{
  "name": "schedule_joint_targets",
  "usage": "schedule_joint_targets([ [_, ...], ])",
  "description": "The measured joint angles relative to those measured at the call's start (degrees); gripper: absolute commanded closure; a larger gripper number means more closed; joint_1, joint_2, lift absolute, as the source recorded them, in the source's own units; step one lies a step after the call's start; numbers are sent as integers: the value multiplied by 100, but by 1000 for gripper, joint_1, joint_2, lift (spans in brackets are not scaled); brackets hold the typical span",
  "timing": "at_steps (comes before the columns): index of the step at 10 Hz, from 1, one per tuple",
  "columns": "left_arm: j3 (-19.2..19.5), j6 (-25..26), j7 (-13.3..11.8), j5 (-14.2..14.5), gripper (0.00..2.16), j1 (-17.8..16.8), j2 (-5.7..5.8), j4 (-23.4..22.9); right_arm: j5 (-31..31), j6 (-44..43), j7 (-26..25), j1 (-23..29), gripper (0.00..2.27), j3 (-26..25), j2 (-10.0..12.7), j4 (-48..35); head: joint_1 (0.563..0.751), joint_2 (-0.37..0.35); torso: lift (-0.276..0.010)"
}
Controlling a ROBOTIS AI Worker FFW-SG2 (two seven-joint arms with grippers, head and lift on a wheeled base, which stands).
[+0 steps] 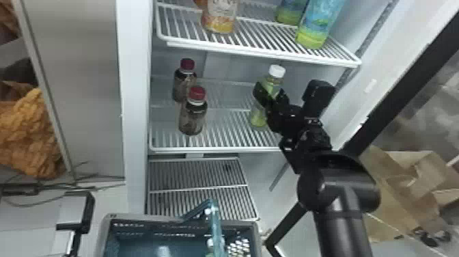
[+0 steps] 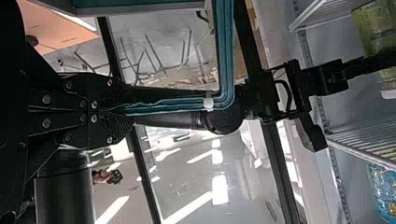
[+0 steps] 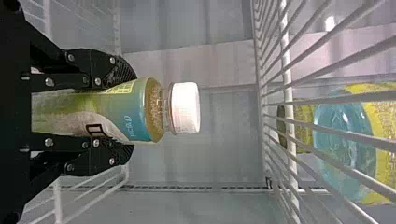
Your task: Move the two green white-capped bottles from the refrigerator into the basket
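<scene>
1. Basket (image 1: pixel 153 218), nearest you: its handle (image 1: pixel 217 225) rises over the opening, clamped in your left tool (image 2: pixel 125 110). Risk: if you bring the bottle in too low, it may strike the handle; a loose wrist there could let the basket tip.
2. Middle shelf (image 1: pixel 211 149): the green bottle (image 1: pixel 258 118) stands near its right edge, back from the front edge. Your right tool (image 3: pixel 131 112) grasps it, one finger on either side below the shoulder. Whether the base has weight off the wires: cannot tell.
3. Risk: a smooth label under light pressure could let the bottle slip or swivel. Drawn out without lift, the base might catch on the front edge.
4. Risk: swing toward the left edge too soon and you could topple the red-capped bottles (image 1: pixel 193 118).
5. Upper shelf (image 1: pixel 256 53), above: lift too high and the white cap may knock its front edge.
6. Looks: slim, clear-necked, round-shouldered; green-yellow wrap, blue-green band near the top, pale patch, plain white screw cap. Appears upright.
</scene>
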Motion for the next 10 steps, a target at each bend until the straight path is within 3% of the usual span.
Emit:
schedule_joint_targets([
  [5, -36, 10, 6, 6, 1134, -16, 12, 0, -208, 594, 73, 646, 878, -37, -67, -1147, 695, -350, -263],
  [10, -32, 11, 6, 5, 1134, 12, 12, 0, -721, 1393, 209, 1634, 878, -104, -178, -2729, 695, -350, -263],
])
